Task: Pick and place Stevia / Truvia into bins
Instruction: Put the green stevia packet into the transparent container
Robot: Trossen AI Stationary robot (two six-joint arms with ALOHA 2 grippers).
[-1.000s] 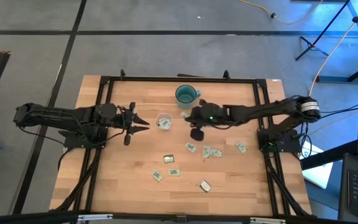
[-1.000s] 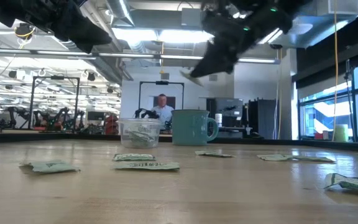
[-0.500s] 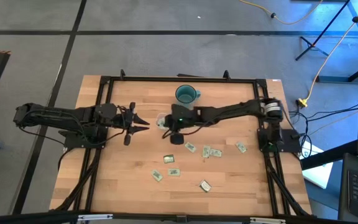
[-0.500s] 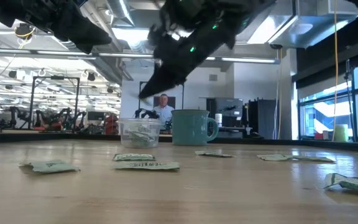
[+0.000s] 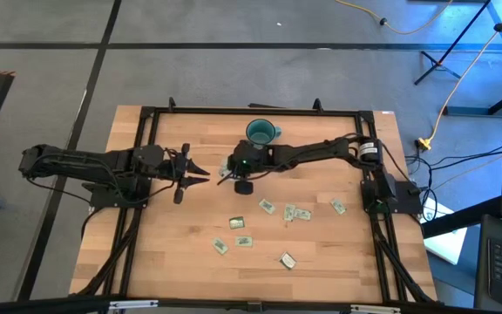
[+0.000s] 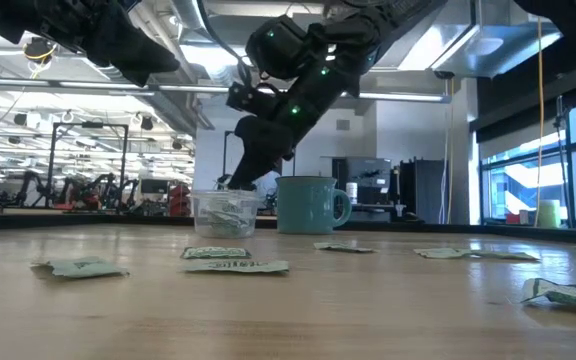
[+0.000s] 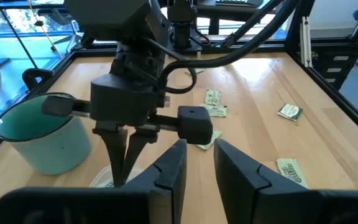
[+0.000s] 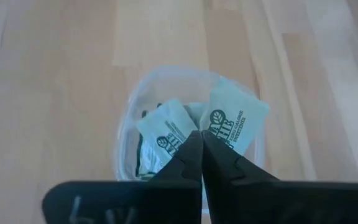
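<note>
The right hand (image 8: 199,149), pinched shut on a sweetener packet (image 8: 232,121), hangs directly above the clear tub (image 8: 129,118); the left hand (image 5: 200,174) waits beside it, part open and empty.

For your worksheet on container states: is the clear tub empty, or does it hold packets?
Not empty: the clear tub holds packets.

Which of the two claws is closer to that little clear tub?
The right. The right gripper hangs directly above the tub, pinching a packet over it. The left gripper waits to the tub's side, a gap away, pointing toward it.
</note>
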